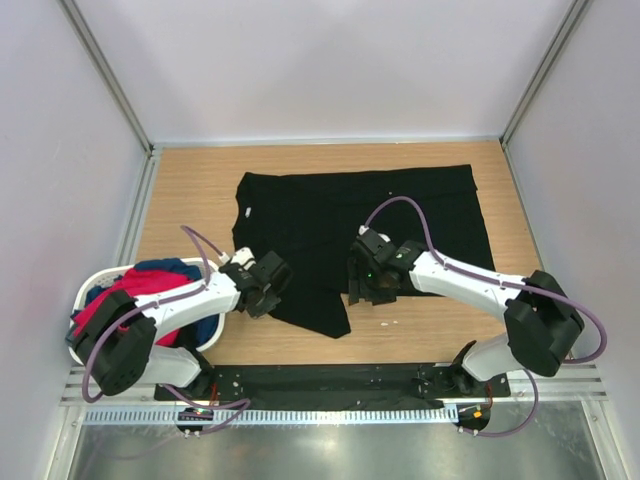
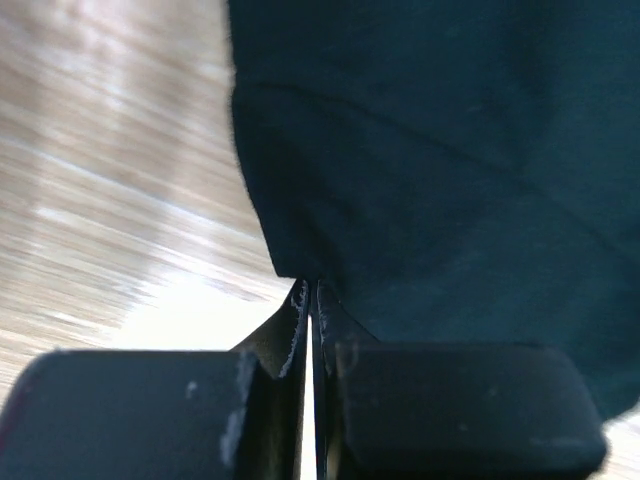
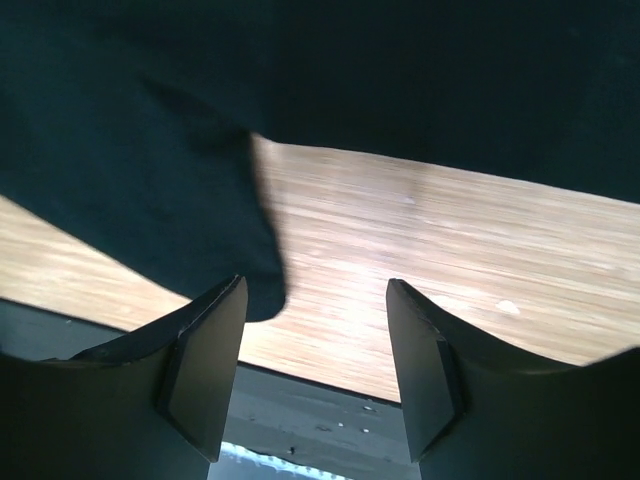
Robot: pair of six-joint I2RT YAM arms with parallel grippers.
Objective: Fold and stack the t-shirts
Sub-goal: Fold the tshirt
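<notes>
A black t-shirt lies spread across the wooden table, its small white neck label toward the left and a folded flap trailing toward the near edge. The left end effector sits at the shirt's near left edge with its fingers pressed together, their tips right at the hem (whether any cloth is caught between them cannot be told from the wrist view). The right end effector hangs low over the shirt's near edge with its fingers apart and only bare wood between them; a dark lobe of the shirt lies just beside one finger. At the table's left, behind the left arm, a white basket holds a red t-shirt and a blue t-shirt, bunched together.
</notes>
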